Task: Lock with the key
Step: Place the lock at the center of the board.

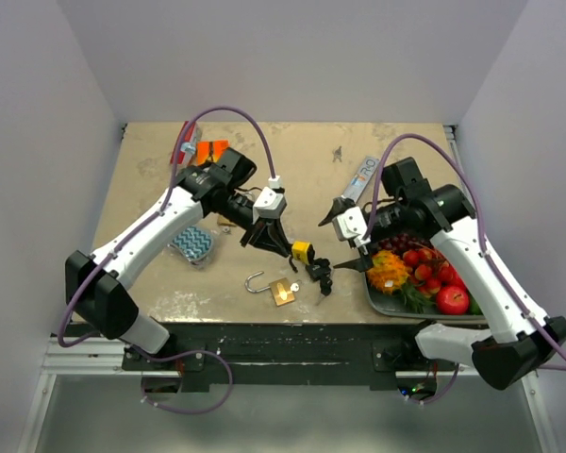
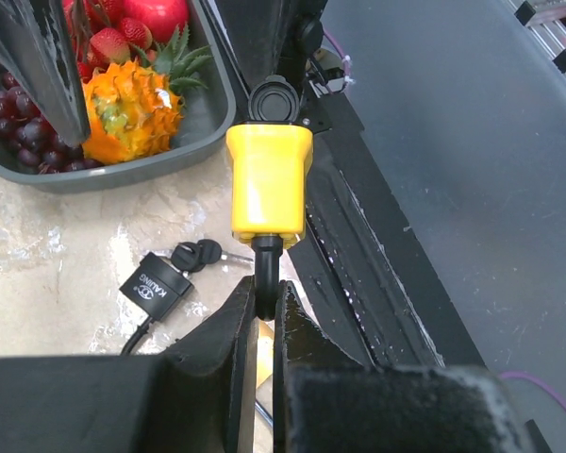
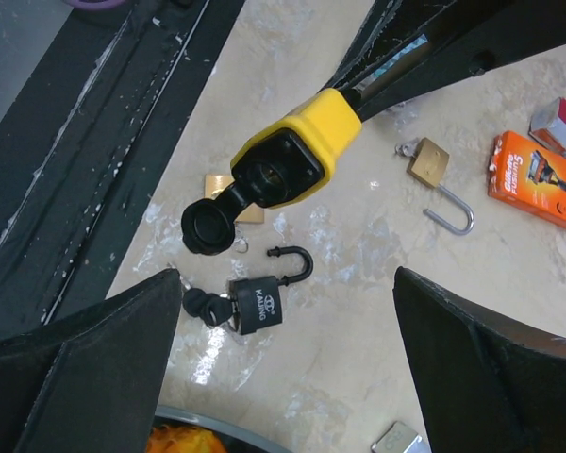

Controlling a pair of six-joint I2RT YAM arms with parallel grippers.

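Yellow plastic over a hard core: the yellow padlock (image 2: 269, 179) is item one. It is held above the table (image 1: 292, 142), between the two arms and over the near part.
- Hold: my left tool (image 2: 264, 302) is pressed together on its black shackle (image 2: 265, 274). The body juts out free, and the black dust cap (image 3: 208, 226) hangs open off the keyway end.
- Handling, as I judge it: rigid, dense for its size, with a smooth jacket. Gripped only by a thin round shackle, it may swivel when a key is pushed in.
- Where to take hold: leave the shackle grip as it is and pick the key up by its head.

Item two, the keys (image 2: 200, 253): black-headed, lying on the table and touching the black padlock (image 3: 257, 300), whose shackle is open. I cannot tell whether one is seated in that lock, or which fits the yellow one.

Item three, my right tool (image 1: 342, 242): spread wide and empty, above the keys.

Surroundings:
- A brass padlock (image 3: 427, 160), shackle open, lies near the keys.
- The fruit tray (image 1: 387, 304) sits just beside the keys and crowds a sideways approach.
- The orange box (image 3: 538, 179) is well apart.
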